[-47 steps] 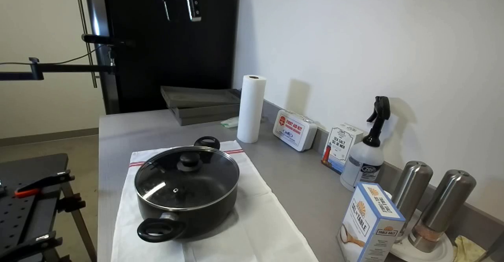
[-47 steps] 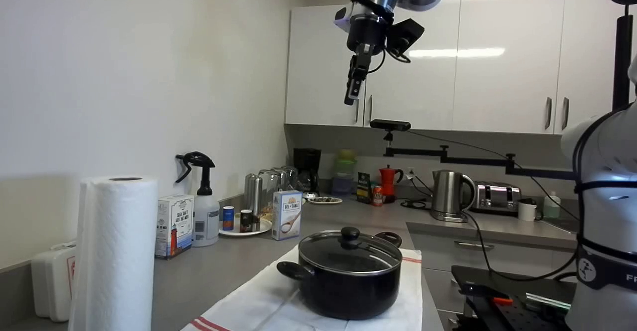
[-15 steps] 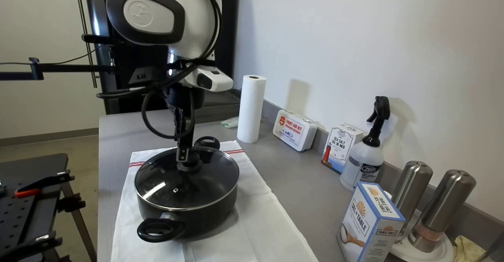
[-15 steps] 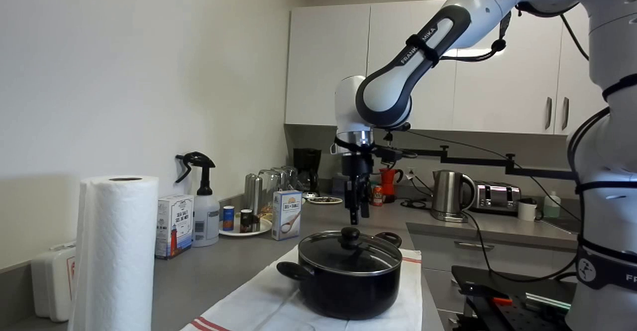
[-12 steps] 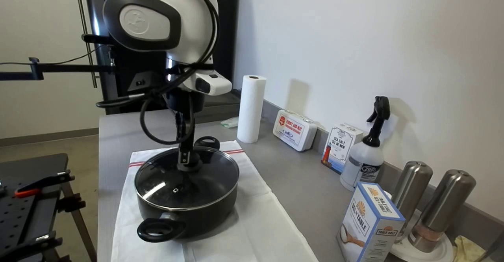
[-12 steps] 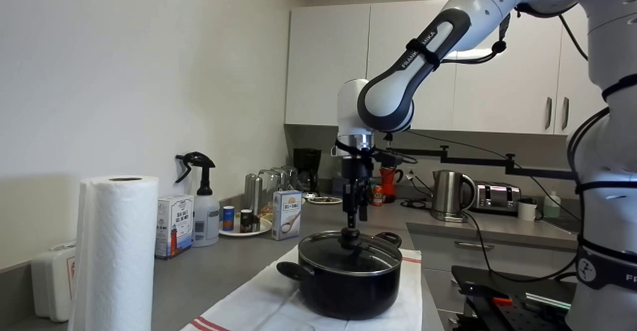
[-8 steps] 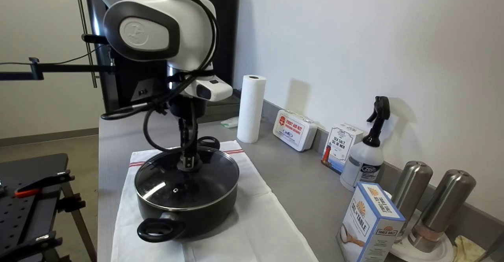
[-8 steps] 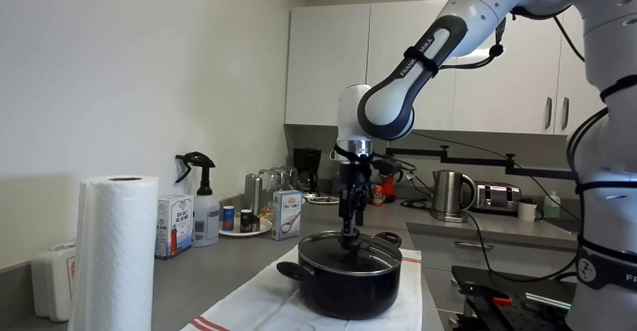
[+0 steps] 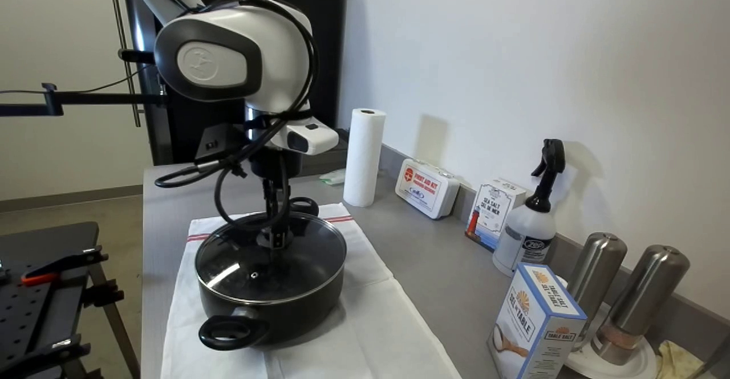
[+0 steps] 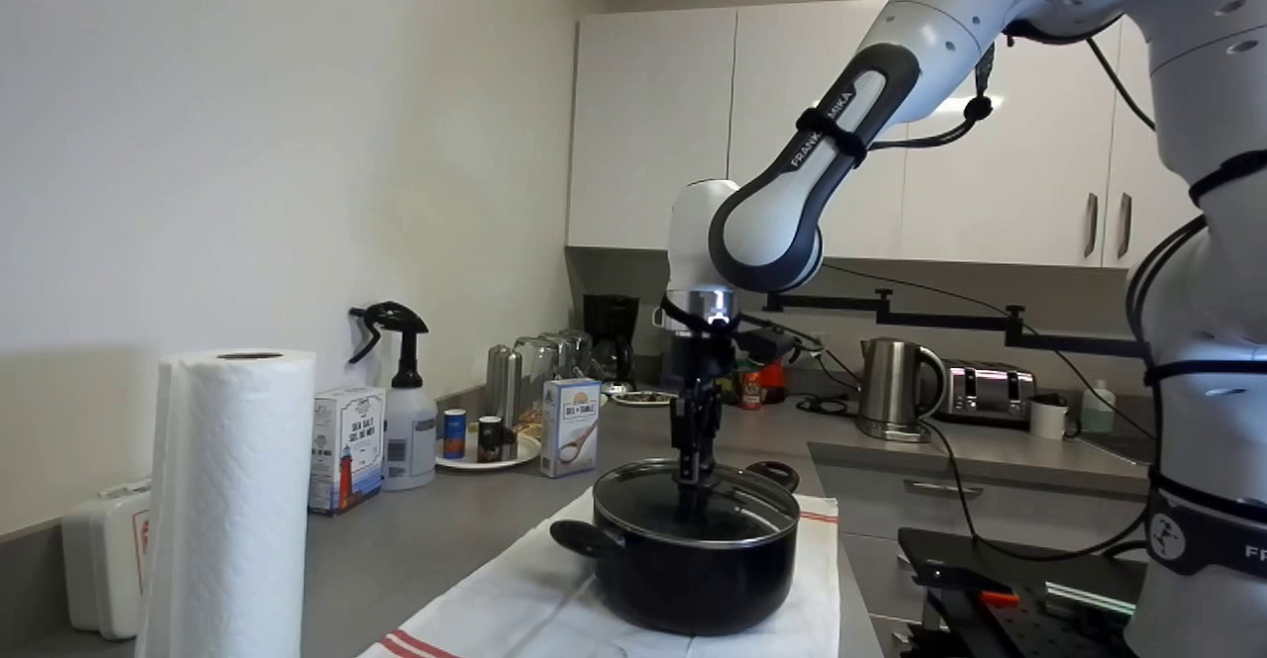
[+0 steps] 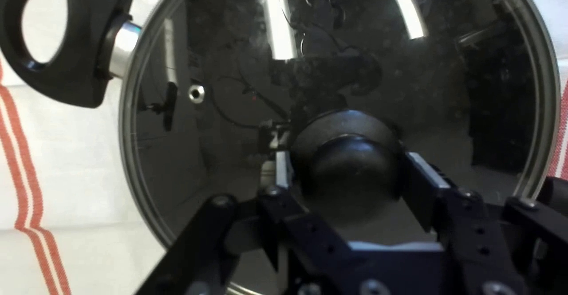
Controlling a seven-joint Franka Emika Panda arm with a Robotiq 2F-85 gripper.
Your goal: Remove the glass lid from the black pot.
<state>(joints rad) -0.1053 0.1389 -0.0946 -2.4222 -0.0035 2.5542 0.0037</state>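
The black pot (image 9: 274, 319) stands on a white cloth, with the glass lid (image 9: 239, 285) lying level on its rim in both exterior views. From above, the wrist view shows the lid's glass (image 11: 421, 91), its metal rim and the black centre knob (image 11: 355, 162). My gripper (image 11: 348, 168) points straight down over the lid, one finger on each side of the knob. The pads (image 11: 282, 169) stand very close to the knob; whether both touch it I cannot tell. In an exterior view the gripper (image 10: 696, 475) reaches down to the lid's middle, largely hiding the knob.
The striped white cloth (image 9: 393, 333) lies under the pot. Along the wall stand a paper towel roll (image 9: 364, 159), a first aid kit (image 9: 426, 190), a spray bottle (image 9: 524, 233), a table salt box (image 9: 536, 322) and two steel grinders (image 9: 641, 299).
Over the last second my gripper has come down over the knob, and its fingers have drawn closer together around it. The lid and pot have not moved.
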